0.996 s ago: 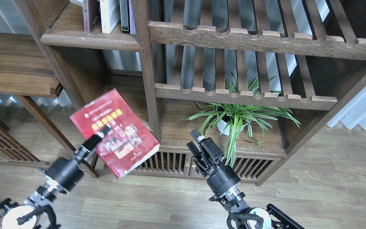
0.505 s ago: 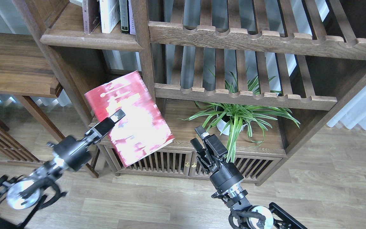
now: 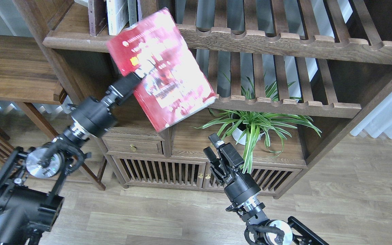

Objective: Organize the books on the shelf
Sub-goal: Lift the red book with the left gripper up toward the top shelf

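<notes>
My left gripper (image 3: pixel 138 76) is shut on the red book with a yellow title band (image 3: pixel 163 68) and holds it tilted in the air, in front of the post between the plank shelf (image 3: pixel 77 37) and the slatted racks. The book's top corner reaches the level of the shelf board. My right gripper (image 3: pixel 211 146) is open and empty, low in front of the cabinet. The yellow-green book is out of view.
Several thin upright books (image 3: pixel 112 15) stand on the plank shelf at the upper left. Slatted notched racks (image 3: pixel 284 41) fill the right side. A potted spider plant (image 3: pixel 254 126) sits below them. A low cabinet with a drawer (image 3: pixel 133 147) stands under the book.
My left arm has lifted the red book up and to the right, from near the floor cabinet to the level of the plank shelf. The right arm has barely moved.
</notes>
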Motion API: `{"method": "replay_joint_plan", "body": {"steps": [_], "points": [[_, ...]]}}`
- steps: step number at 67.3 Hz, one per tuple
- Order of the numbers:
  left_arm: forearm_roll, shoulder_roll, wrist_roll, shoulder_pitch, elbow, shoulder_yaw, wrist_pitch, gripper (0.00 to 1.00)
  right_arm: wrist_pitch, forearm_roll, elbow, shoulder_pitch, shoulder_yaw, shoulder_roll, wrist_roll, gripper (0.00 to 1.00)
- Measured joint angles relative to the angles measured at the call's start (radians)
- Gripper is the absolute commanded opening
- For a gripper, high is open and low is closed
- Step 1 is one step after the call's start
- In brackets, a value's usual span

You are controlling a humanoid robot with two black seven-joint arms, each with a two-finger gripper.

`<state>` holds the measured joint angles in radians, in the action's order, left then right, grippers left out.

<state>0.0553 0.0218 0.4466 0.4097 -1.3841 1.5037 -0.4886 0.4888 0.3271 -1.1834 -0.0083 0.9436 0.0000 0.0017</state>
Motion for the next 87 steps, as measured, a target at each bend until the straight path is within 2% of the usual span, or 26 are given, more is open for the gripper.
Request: {"method": "replay_joint_plan", "body": {"steps": [16,29,44,62,87], "points": [[0.001,0.004,0.002,0.008,0.002,0.223,0.0,0.02,0.0,-0.001,0.002,0.0,-0.003,0.0,0.0,0.8],[0.002,0.014,0.005,0.032,0.002,0.304,0.0,0.02,0.0,-0.002,0.004,-0.001,-0.009,0.0,0.0,0.8],[0.002,0.084,0.008,0.066,0.002,0.354,0.0,0.02,0.0,-0.002,0.004,-0.003,-0.007,0.0,0.0,0.8],[0.017,0.244,0.042,0.122,0.011,0.384,0.0,0.01,0.0,-0.002,0.013,-0.007,-0.009,0.0,0.0,0.8],[0.215,0.287,0.042,0.2,0.063,0.448,0.0,0.02,0.0,0.005,0.044,0.007,-0.012,0.0,0.001,0.82]]}}
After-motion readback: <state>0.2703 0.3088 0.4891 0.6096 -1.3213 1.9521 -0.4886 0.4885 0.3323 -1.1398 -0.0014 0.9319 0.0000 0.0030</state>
